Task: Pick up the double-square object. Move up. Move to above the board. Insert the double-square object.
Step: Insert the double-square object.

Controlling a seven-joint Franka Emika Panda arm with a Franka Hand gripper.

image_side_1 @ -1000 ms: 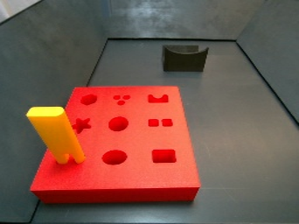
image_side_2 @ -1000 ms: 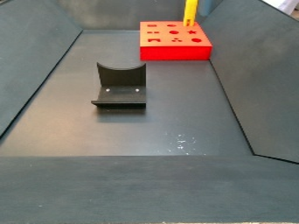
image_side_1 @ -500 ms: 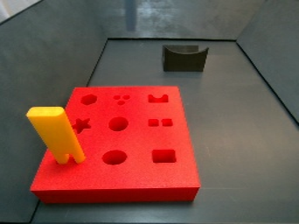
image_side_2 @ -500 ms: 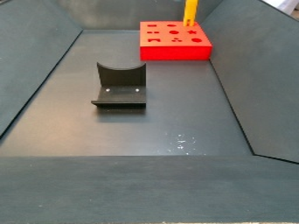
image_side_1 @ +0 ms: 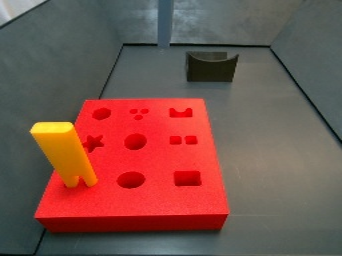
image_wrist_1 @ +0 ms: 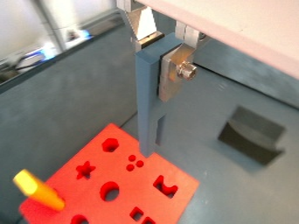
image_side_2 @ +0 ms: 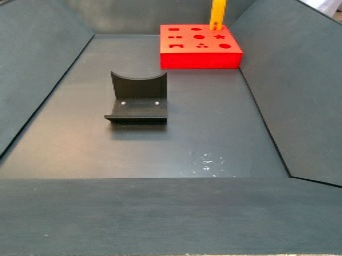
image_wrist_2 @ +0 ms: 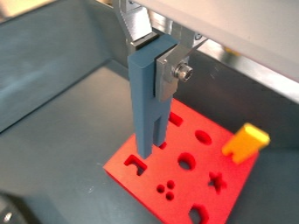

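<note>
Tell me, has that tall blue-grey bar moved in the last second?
Yes. In a side view the double-square object, held by the claw, now hangs at the top edge, left of the dark fixture. A second ago it was out of frame.

Gripper, double-square object above board, seemingly.

Double-square object tip newly visible at side-view top edge, clamped in gripper

On my wrist feeds the tool shows two flat silver finger plates under a pale, off-white housing. I see one plate carrying a round screw head. Dark pads line the inner faces; a bright metal bracket sits just above them.
</note>
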